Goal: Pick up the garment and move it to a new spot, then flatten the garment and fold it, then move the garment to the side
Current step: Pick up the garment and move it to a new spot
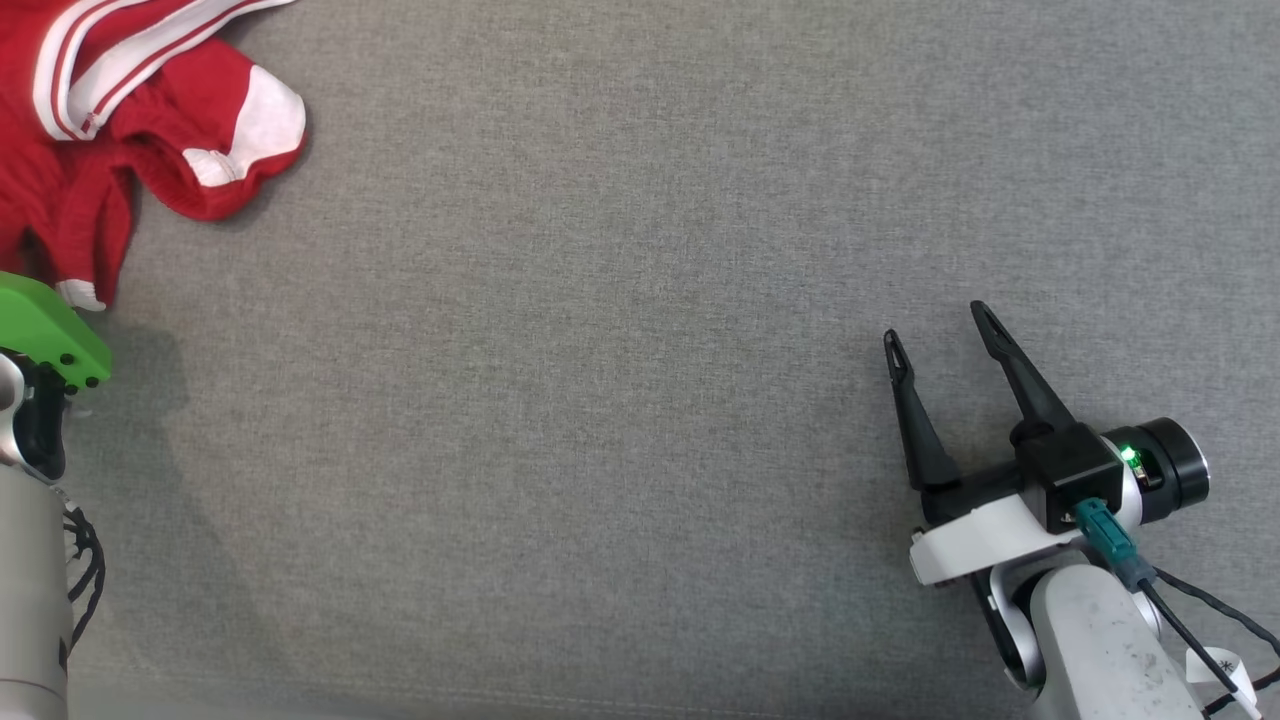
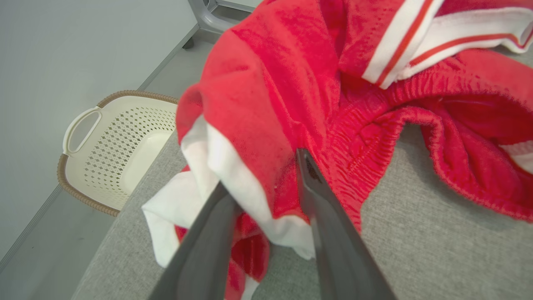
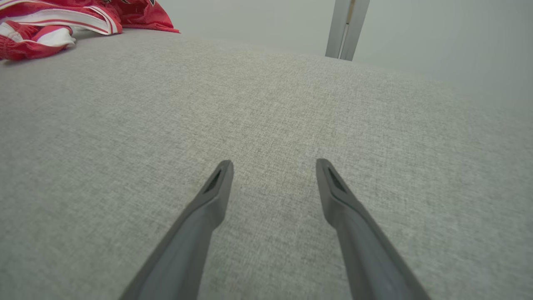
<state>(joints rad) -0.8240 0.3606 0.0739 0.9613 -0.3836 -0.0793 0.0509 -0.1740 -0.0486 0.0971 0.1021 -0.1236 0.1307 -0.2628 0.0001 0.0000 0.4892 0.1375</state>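
Grey woven cloth covers the bench (image 1: 600, 400) from edge to edge in the head view. At its far left the left arm comes up as a pale forearm with a green cover (image 1: 45, 335) on the wrist; the frame cuts it off and its fingers are out of sight there. Just above that cover, in the top left corner, lies the garment (image 1: 150, 130), red with white panels and stripes, crumpled and running off the picture.

In the left wrist view the left gripper (image 2: 262, 175) reaches into the garment with a red-and-white fold between its two fingers. The cloth hides one fingertip, and I cannot tell whether the fingers are pinching the fold or merely standing either side of it. This part of the garment sits at the bench's edge. Past the edge, on the floor, stands a cream perforated basket (image 2: 120, 141).

Bare cloth stretches rightward across the middle of the bench. Well apart from the garment, at the lower right, the right gripper (image 1: 935, 325) lies low over the bench, fingers spread wide with nothing between them and pointing up the view. Beyond the bench's far edge, in the right wrist view, stands a metal post (image 3: 345, 29).
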